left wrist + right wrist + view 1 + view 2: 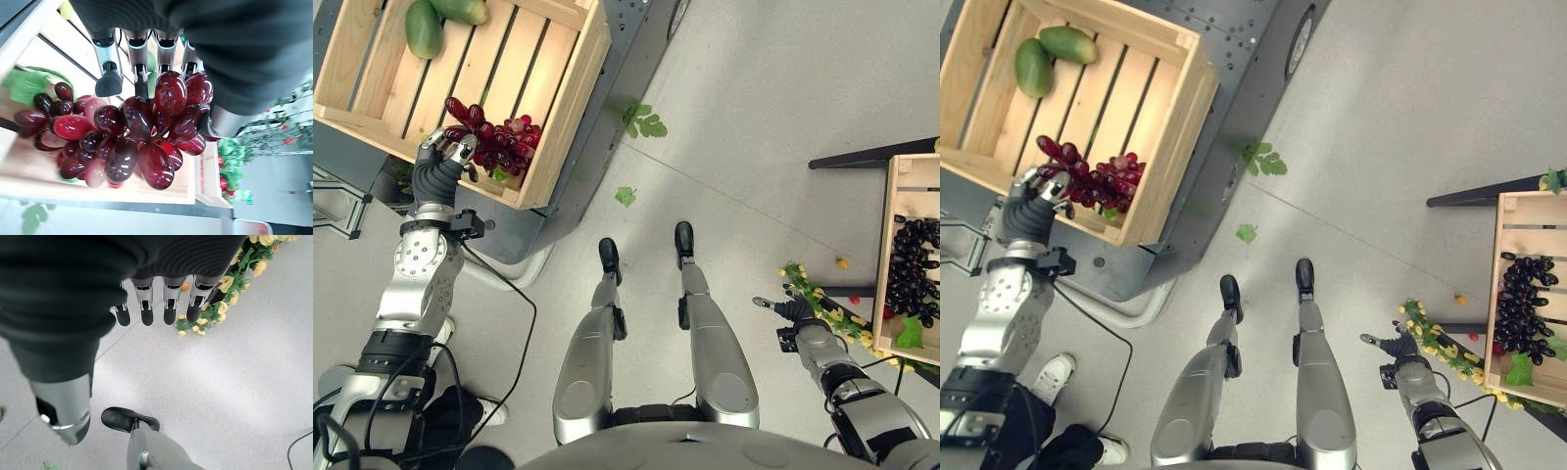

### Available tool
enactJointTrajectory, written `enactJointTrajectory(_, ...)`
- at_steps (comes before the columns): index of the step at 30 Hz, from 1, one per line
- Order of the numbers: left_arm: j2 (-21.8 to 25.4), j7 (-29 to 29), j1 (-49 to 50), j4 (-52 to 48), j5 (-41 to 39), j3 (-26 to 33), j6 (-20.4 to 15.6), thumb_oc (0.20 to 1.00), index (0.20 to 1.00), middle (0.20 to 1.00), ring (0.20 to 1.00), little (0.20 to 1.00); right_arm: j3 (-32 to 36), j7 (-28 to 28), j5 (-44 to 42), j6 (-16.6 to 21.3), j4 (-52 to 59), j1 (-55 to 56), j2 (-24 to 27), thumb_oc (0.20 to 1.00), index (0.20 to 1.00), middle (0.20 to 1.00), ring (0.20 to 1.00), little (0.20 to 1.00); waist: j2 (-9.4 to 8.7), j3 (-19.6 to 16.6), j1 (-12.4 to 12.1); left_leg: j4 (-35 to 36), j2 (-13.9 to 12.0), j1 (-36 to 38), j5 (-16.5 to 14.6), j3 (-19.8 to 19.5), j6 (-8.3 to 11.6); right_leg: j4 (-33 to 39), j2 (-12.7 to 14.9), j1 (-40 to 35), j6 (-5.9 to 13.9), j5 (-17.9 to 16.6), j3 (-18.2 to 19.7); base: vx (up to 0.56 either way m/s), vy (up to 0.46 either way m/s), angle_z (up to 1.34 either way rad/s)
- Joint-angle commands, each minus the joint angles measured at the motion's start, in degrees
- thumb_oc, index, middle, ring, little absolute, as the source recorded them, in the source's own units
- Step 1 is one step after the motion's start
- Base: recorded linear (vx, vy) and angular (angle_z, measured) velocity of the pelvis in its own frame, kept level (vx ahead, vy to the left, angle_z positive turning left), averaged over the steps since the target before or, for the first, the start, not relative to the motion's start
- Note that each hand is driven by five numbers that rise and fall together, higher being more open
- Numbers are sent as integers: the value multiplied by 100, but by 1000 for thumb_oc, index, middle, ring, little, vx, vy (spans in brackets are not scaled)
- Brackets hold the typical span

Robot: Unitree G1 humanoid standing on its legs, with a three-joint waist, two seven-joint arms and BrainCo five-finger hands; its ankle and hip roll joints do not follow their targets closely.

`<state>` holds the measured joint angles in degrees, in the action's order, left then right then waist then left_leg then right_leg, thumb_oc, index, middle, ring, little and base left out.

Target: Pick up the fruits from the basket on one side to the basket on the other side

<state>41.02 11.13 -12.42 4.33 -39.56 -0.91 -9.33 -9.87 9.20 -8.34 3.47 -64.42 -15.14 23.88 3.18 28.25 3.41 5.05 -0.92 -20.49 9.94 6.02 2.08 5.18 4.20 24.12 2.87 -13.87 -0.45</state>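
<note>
While our left hand (448, 154) curls its fingers (109, 73) and thumb around a bunch of red grapes (494, 143), the fruit is by the near edge inside the wooden crate (566, 98) at our ten o'clock. Part of the bunch lies on the crate's slatted floor, its green leaf (29, 84) just beside it, as our left wrist view shows from close up. Farther back in the same crate, toward eleven o'clock, two green mangoes (1046, 56) lie touching each other. That crate sits on a grey metal platform (626, 49).

At our three o'clock stands a second wooden crate (1501, 284) holding a bunch of dark purple grapes (1524, 304) with a green leaf (1522, 370) at its near end. Our right hand (791, 309) hangs low at four o'clock, fingers (146, 303) straight and relaxed, gripping nothing, near a garland of yellow flowers (822, 304) that trails along the floor by that crate. Loose green leaves (644, 121) lie scattered on the grey floor (754, 117) at twelve o'clock.
</note>
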Motion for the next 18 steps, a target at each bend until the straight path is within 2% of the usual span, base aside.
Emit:
enactJointTrajectory(1, 5, -73, 59, -397, -191, 433, -594, 200, 200, 200, 200, 200, -145, -5, 161, -87, -318, 388, -108, 1000, 1000, 1000, 1000, 1000, -68, -556, -86, -140, 127, -227, -258, -240, 158, -62, 93, -83, 481, 551, 37, 0, 0, 0)
enactJointTrajectory(13, -57, -220, 138, -703, -381, 476, -634, 200, 200, 200, 200, 200, -239, -33, 302, -56, -364, 426, -184, 1000, 1000, 1000, 1000, 1000, -47, -714, -138, -119, 107, -60, -304, -275, 160, -64, 84, -252, 460, 636, -1, 1, -1, 0)
enactJointTrajectory(18, 23, -258, 165, -799, -470, 506, -676, 200, 200, 200, 200, 200, -418, -42, 470, 49, 14, 394, -133, 1000, 1000, 1000, 1000, 1000, -51, -776, -158, -120, 89, -12, -315, -290, 163, -74, 75, -299, 461, 661, -13, 0, 0, 0)
